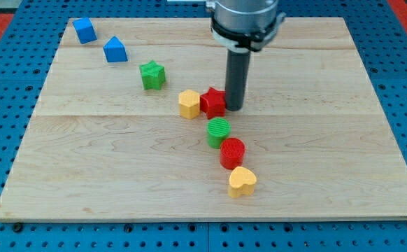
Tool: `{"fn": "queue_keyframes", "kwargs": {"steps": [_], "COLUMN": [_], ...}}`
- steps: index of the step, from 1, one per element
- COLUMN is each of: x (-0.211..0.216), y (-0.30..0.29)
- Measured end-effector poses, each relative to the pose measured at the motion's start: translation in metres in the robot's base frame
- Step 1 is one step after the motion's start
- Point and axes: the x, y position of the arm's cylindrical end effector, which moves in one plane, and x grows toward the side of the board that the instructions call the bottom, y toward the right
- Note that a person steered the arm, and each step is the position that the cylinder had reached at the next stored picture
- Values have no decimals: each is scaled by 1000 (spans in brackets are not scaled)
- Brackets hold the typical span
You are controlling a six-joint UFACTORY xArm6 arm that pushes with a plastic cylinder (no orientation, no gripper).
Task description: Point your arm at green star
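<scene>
The green star (pixel 152 75) lies on the wooden board (pixel 329 140), left of centre towards the view's top. My tip (pixel 234 108) stands right beside a red star (pixel 213 102), touching or nearly touching its right side. The green star is well to the left of my tip and a little higher in the view, with the red star and a yellow block (pixel 189 104) lying between.
Two blue blocks (pixel 84 30) (pixel 115 50) lie at the top left. Below my tip a green cylinder (pixel 219 131), a red cylinder (pixel 232 152) and a yellow heart (pixel 242 181) form a line running down the view. Blue pegboard surrounds the board.
</scene>
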Motion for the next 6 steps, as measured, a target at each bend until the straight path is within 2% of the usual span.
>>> {"fn": "queue_keyframes", "kwargs": {"steps": [1, 2, 3, 4, 5, 6], "x": [-20, -39, -110, -126, -106, -106], "y": [-25, -14, -24, -98, -107, -124]}}
